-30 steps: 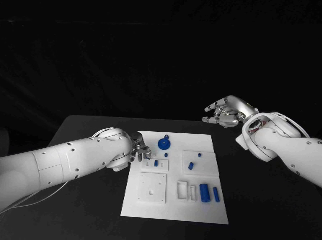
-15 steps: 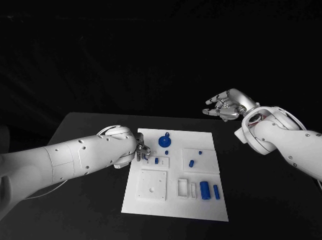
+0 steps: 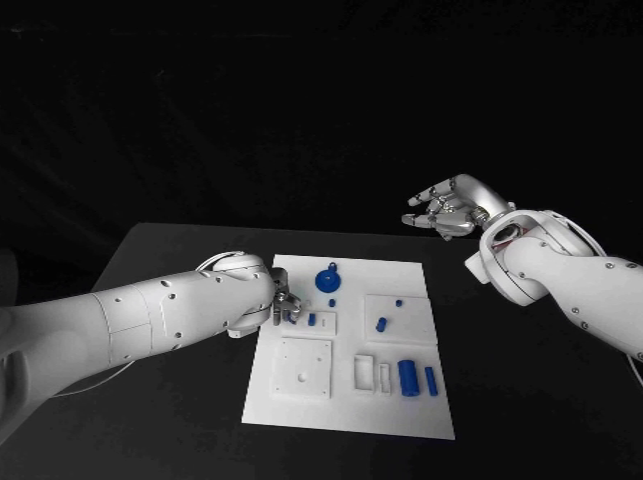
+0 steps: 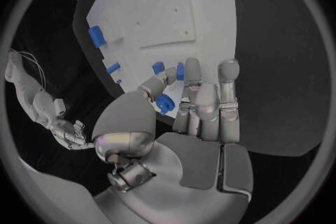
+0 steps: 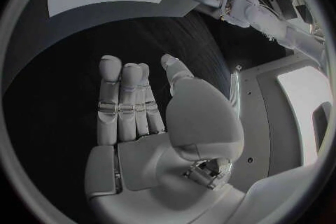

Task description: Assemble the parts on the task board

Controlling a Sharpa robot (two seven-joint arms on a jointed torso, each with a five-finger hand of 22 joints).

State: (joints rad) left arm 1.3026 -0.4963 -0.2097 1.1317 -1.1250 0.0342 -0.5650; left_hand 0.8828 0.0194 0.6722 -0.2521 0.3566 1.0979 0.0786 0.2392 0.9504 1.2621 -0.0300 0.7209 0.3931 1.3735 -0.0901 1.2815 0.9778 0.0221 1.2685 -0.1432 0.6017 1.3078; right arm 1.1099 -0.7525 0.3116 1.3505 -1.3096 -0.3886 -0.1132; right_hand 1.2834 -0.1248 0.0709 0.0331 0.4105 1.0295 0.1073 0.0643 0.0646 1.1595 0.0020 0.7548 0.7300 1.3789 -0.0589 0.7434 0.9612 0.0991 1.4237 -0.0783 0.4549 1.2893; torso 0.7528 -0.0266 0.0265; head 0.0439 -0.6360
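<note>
blue pin (image 3: 382, 325), long axis tilted on task board (image 3: 408, 410)

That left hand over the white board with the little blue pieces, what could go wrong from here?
The left hand works low over the task board, its fingers among small blue parts. Whether it holds one is unclear, so a piece could slip or get knocked aside. Its arm also hides that corner from the head camera, making aiming harder. The right hand hangs open, off the board, and could not steady it if it slid.
</note>
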